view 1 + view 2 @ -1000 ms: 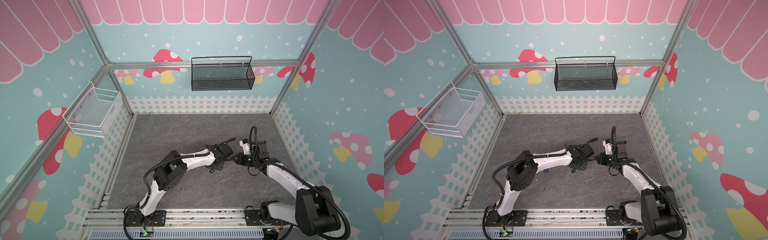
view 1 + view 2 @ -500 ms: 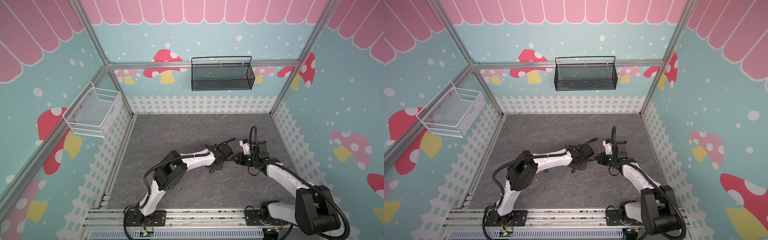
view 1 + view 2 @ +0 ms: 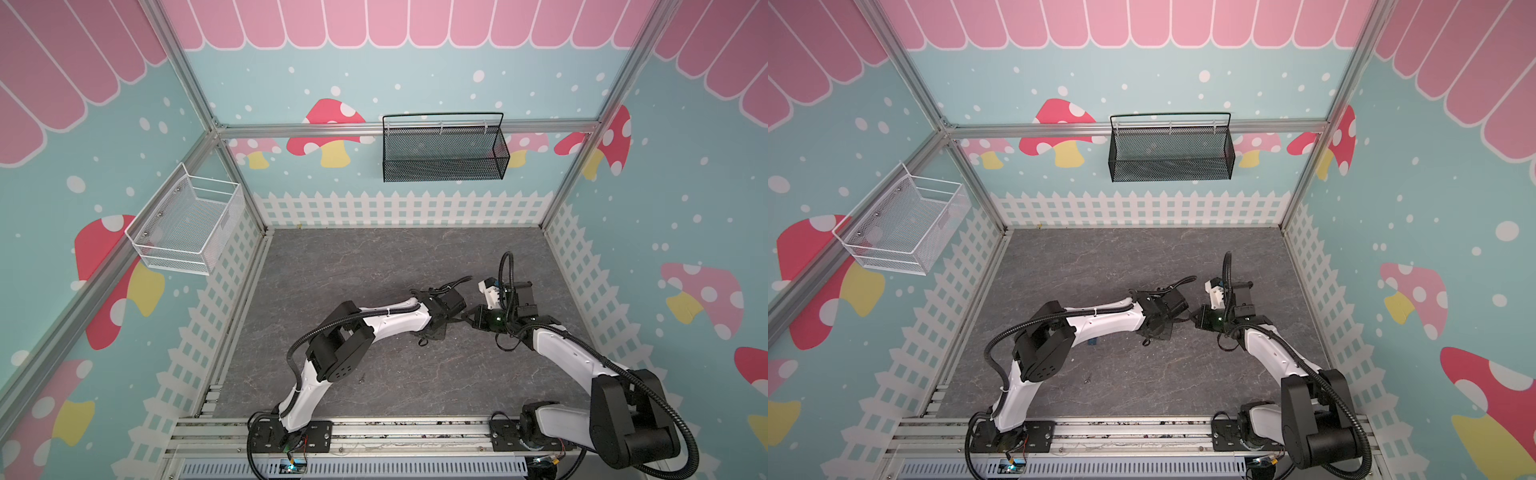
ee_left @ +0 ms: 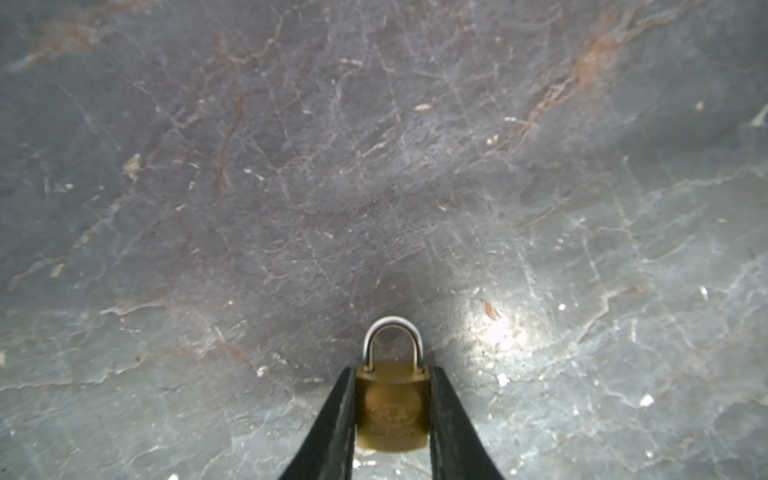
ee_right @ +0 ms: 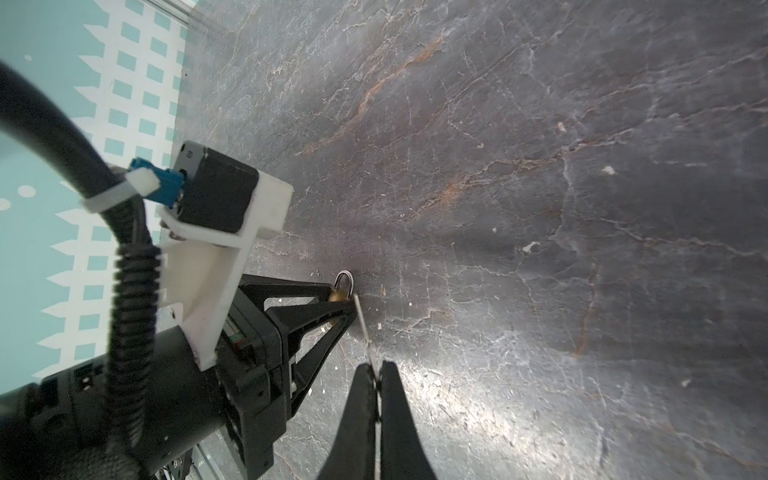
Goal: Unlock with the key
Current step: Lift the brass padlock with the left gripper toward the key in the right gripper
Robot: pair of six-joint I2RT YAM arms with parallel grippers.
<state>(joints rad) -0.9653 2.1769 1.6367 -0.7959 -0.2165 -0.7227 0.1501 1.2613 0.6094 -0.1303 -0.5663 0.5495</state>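
Closed further, left fingers (image 4: 338, 415) pinch the small brass padlock (image 4: 392, 409); the thin silver key (image 5: 363, 328), pinched by right fingers (image 5: 361, 407), needs keyway insertion.

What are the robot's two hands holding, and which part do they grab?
The left fingers squeeze the brass padlock by the two sides of its body. The right fingers pinch the key by its back end.
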